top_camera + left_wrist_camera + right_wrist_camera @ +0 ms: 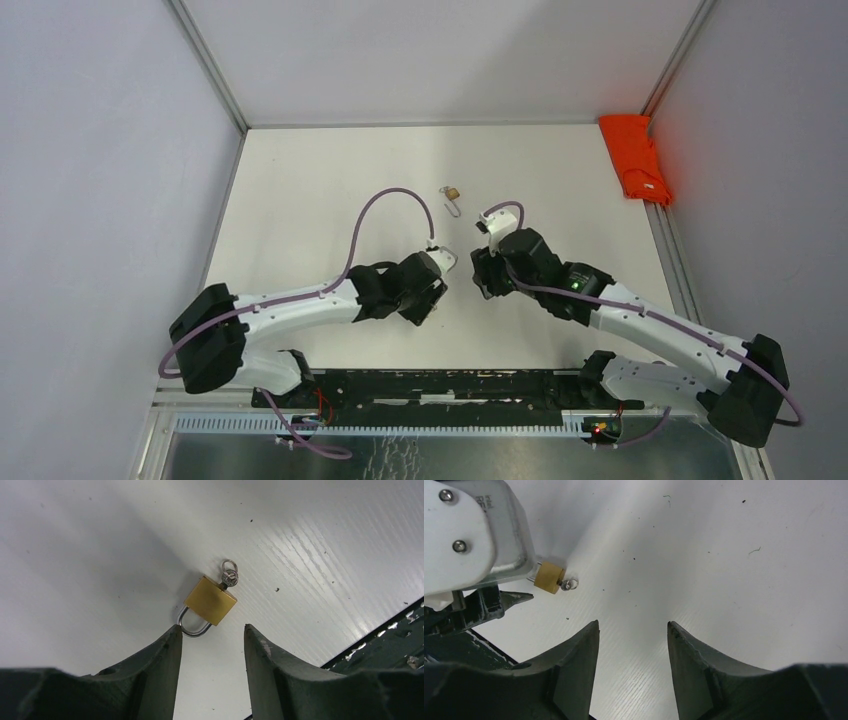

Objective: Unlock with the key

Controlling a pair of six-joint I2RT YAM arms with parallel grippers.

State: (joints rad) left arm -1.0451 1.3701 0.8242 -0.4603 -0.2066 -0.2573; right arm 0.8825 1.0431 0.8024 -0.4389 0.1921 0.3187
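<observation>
The left arm's jaws fill the bottom of the left wrist view, standing apart with nothing between them, their tips just short of the padlock (210,600). The right arm's jaws are likewise apart and empty in the right wrist view, and they sit further off from the lock.

The brass padlock lies flat on the white counter (330,180), toward the near edge and about midway between the left and right edges, beneath the left arm. Its shackle (192,628) points back at the left jaws and looks seated in the body, though I cannot be sure it is latched. The key (228,578) is in the keyhole at the opposite end, with small rings hanging from its head. From the right wrist the lock is partly hidden behind the left arm's camera housing (474,535).

By my judgement the lock is not yet opened and the step in hand is the approach. Next, one set of jaws should clamp the brass body to keep it from sliding. The other must pinch the tiny key head squarely and twist it, without catching only the loose rings.
</observation>
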